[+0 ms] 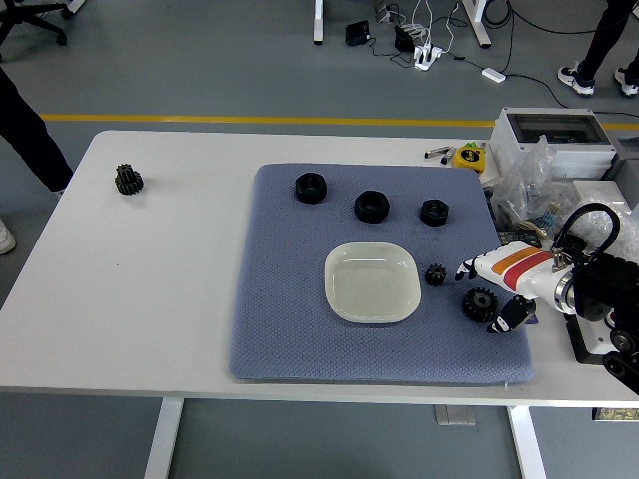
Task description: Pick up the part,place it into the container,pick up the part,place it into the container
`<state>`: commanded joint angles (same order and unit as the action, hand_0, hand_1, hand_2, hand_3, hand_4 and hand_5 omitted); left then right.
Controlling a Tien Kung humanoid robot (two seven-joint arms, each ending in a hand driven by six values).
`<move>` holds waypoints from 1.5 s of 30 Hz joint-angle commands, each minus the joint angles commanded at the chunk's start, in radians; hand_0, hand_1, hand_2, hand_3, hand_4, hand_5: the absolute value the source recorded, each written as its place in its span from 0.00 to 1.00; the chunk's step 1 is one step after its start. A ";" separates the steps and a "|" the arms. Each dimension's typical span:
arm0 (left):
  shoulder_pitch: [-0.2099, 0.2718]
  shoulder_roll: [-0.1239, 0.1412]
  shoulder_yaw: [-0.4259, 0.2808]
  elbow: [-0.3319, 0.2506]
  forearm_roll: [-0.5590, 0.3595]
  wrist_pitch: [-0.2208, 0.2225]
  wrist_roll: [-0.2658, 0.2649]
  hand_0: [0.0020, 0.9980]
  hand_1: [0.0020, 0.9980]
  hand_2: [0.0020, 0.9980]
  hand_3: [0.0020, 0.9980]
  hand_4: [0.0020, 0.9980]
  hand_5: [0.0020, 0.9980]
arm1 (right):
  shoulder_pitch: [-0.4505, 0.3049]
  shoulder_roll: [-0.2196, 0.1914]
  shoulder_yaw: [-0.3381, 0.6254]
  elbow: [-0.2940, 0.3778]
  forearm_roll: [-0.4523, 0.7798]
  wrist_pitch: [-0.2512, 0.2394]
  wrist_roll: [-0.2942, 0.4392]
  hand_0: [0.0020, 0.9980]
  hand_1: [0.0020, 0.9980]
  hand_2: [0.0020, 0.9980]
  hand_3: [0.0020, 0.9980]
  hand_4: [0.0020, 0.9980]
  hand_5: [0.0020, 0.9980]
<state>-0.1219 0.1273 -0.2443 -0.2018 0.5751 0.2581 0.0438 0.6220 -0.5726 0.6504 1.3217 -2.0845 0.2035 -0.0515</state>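
Note:
On the blue-grey mat [290, 319] an empty pale square dish [371, 282] sits right of centre. Two black gears lie to its right: a small gear [435, 274] and a larger gear [480, 303]. My right hand [489, 296], white with an orange stripe, reaches in from the right and hovers over the larger gear, fingers spread on either side of it and holding nothing. Three black hex nuts [372, 207] line the mat's far part. Another gear [128, 180] stands alone on the white table at far left. My left arm is out of sight.
A grey box [549, 135], plastic bags [544, 190] and clutter crowd the table's right edge behind my arm. A yellow tape measure [468, 157] and pens lie at the mat's far right corner. A person's dark leg [25, 125] stands at the far left.

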 joint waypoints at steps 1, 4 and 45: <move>0.000 0.000 -0.001 0.000 0.001 0.000 0.000 0.65 0.65 0.61 0.55 0.59 0.47 | -0.001 0.003 0.001 -0.007 0.005 0.000 0.001 0.60 0.64 0.70 0.77 1.00 0.22; 0.001 0.001 -0.004 0.000 0.003 -0.001 0.001 0.65 0.65 0.61 0.55 0.59 0.47 | 0.000 0.008 0.000 -0.021 0.019 -0.002 0.003 0.60 0.64 0.70 0.77 1.00 0.22; 0.007 0.004 -0.023 -0.001 0.033 -0.006 0.010 0.65 0.65 0.61 0.55 0.59 0.47 | -0.028 0.004 0.029 0.045 0.066 -0.128 0.014 0.29 0.41 0.45 0.47 0.66 0.08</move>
<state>-0.1147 0.1314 -0.2677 -0.2030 0.6079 0.2523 0.0537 0.5935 -0.5684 0.6793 1.3665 -2.0189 0.0759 -0.0372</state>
